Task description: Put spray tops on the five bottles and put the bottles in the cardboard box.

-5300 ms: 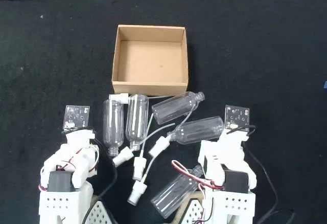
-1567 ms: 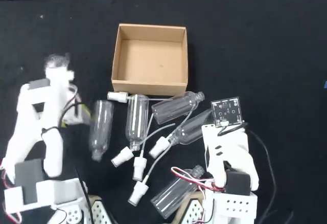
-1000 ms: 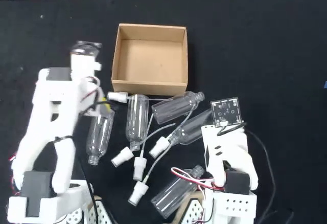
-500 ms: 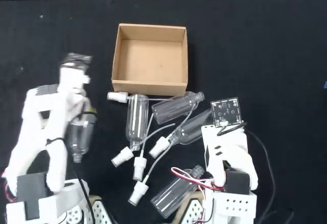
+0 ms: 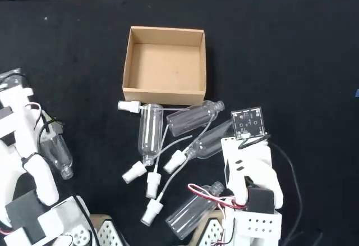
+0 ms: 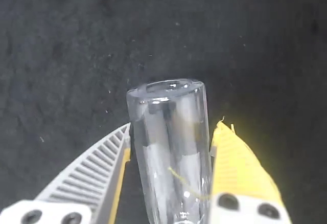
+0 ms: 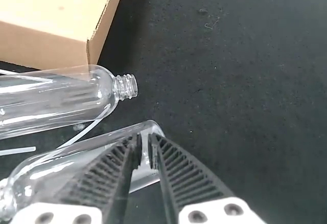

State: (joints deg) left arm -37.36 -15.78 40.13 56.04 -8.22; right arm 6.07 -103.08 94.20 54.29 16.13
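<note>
My left gripper (image 5: pixel 46 135) is part open around a clear bottle (image 5: pixel 56 154) without a top, at the far left of the table; in the left wrist view the bottle (image 6: pixel 171 142) sits between both fingers. The open cardboard box (image 5: pixel 128 66) stands at the back centre. Three uncapped bottles (image 5: pixel 150 131) (image 5: pixel 193 118) (image 5: pixel 212 139) lie in front of it and another bottle (image 5: pixel 190 212) lies near the front. Loose spray tops (image 5: pixel 134 172) (image 5: pixel 152 185) (image 5: pixel 175 160) lie among them. My right gripper (image 7: pixel 143 141) is shut just above a lying bottle (image 7: pixel 76 162).
One spray top (image 5: pixel 130 106) lies by the box's front left corner, another (image 5: pixel 150 212) near the front edge. Thin dip tubes trail between the bottles. The right arm's base (image 5: pixel 252 201) stands at the front right. Black cloth stretches open to the right and back.
The left arm picked a bottle from the cluster, lifted it beside the box, then swung it out to the far left of the table. The right arm rose a little and shifted sideways.
</note>
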